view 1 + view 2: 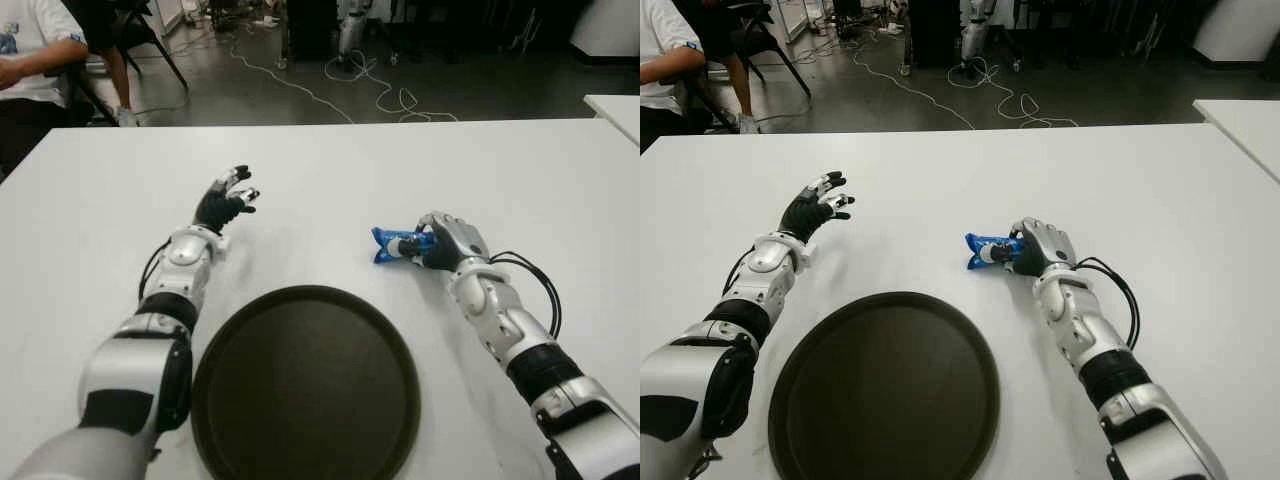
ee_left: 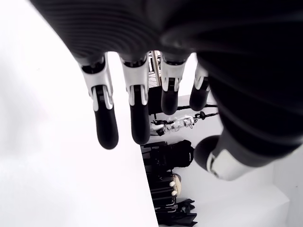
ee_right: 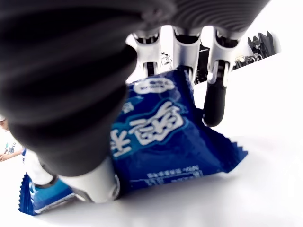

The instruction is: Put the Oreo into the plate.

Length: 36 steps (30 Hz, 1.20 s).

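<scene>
A blue Oreo packet [image 1: 392, 244] lies on the white table [image 1: 330, 170], right of centre. My right hand [image 1: 432, 243] is curled around its right end; in the right wrist view the thumb and fingers [image 3: 215, 97] press on the blue Oreo packet [image 3: 161, 137], which still touches the table. The dark round plate [image 1: 305, 385] sits at the near middle, in front of and left of the packet. My left hand [image 1: 226, 200] hovers over the table beyond the plate's left side, fingers [image 2: 106, 120] spread and holding nothing.
A person in a white shirt [image 1: 35, 50] sits at the table's far left corner. Cables [image 1: 380, 95] trail over the floor behind the table. A second white table's corner [image 1: 615, 108] shows at the right.
</scene>
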Each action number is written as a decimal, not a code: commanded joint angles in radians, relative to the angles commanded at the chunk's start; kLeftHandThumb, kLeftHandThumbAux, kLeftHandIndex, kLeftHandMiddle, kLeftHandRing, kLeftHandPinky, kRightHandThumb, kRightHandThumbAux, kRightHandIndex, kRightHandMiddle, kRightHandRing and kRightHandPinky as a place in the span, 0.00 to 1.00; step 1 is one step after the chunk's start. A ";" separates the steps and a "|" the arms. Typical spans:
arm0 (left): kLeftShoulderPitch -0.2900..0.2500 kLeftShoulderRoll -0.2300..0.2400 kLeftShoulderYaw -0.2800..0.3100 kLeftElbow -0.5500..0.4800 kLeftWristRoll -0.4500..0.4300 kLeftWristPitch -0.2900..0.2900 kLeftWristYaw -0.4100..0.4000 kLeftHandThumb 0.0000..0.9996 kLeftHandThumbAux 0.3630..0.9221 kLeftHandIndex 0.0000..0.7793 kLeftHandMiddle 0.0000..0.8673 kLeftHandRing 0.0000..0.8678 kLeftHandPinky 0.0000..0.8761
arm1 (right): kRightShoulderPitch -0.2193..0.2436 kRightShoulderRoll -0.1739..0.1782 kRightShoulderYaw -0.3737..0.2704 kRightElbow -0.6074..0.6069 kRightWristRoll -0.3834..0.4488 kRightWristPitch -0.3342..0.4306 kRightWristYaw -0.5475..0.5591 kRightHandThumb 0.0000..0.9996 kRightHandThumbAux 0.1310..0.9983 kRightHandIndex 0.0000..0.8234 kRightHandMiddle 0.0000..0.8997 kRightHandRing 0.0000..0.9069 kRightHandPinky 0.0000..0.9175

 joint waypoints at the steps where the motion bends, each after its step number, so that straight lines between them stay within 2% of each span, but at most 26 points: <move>1: 0.000 0.000 0.000 0.000 0.000 0.001 0.000 0.23 0.55 0.05 0.12 0.26 0.37 | 0.002 -0.001 0.000 -0.006 0.000 -0.001 0.001 0.29 0.84 0.73 0.82 0.82 0.79; 12: -0.002 0.003 0.000 0.001 0.000 0.003 0.001 0.25 0.55 0.06 0.13 0.26 0.37 | 0.037 -0.023 0.000 -0.167 -0.028 0.026 0.038 0.30 0.83 0.73 0.82 0.82 0.79; 17: -0.001 0.002 0.001 0.001 0.000 0.002 0.004 0.25 0.53 0.06 0.14 0.26 0.37 | 0.034 -0.033 0.000 -0.250 -0.054 0.066 0.069 0.30 0.83 0.73 0.81 0.81 0.79; 20: -0.001 0.002 0.003 0.001 -0.002 0.003 0.003 0.26 0.53 0.06 0.14 0.26 0.38 | 0.031 -0.038 0.000 -0.290 -0.070 0.083 0.082 0.56 0.73 0.59 0.81 0.80 0.78; 23: 0.000 0.002 0.005 0.001 -0.004 0.003 0.004 0.26 0.52 0.05 0.13 0.26 0.38 | 0.019 -0.044 0.004 -0.332 -0.091 0.099 0.098 0.65 0.70 0.55 0.81 0.80 0.78; 36: 0.000 0.005 0.002 0.002 0.004 0.006 0.010 0.23 0.52 0.05 0.13 0.25 0.36 | -0.009 -0.045 0.000 -0.375 -0.113 0.083 0.101 0.69 0.69 0.53 0.82 0.81 0.79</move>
